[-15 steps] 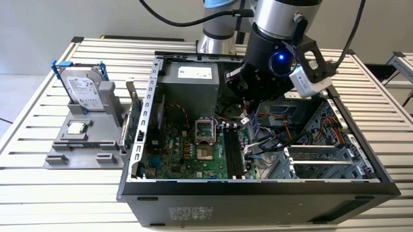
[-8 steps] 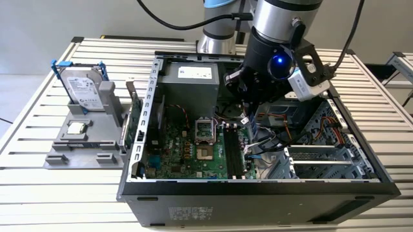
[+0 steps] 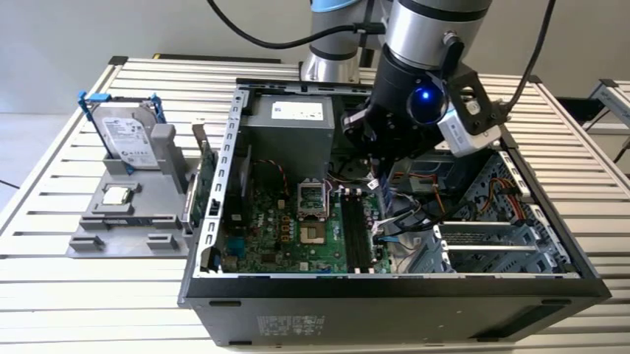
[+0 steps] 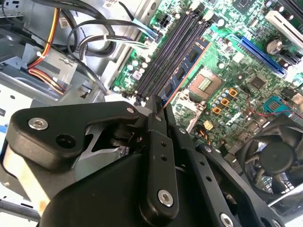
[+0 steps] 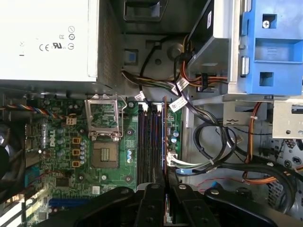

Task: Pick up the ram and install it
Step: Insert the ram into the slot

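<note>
- Gripper (image 5: pixel 165 183) down inside the open computer case (image 3: pixel 394 310), well above the motherboard (image 5: pixel 61 156).
- Fingers (image 5: pixel 152 201) drawn almost together, pinching the ram (image 4: pixel 185 70) by its flat faces, with only the board's thickness between the pads.
- Ram carried on edge, its long side parallel to the memory slots (image 5: pixel 149 142) and reaching out ahead of the fingertips. Judged to be the only attitude a narrow slot will accept.
- Grip taken near the middle of the stick, leaving a length clear on each side of the fingers.
- Ram edge close beside the bank of slots in both wrist views. Seen on the processor socket (image 5: pixel 103 153) side in the second wrist view and on the cable (image 5: pixel 208 142) side in the first, so judged to be raised above the board, not seated. The contact edge has not met a slot.
- Cables bunched just beside the slots on the side away from the socket, probably why the approach is straight down.
- Hard drive (image 3: pixel 128 136) and processor chip (image 3: pixel 118 195) on the grey holder (image 3: pixel 128 237) at the exterior view's left, outside the case and well apart from the gripper.
</note>
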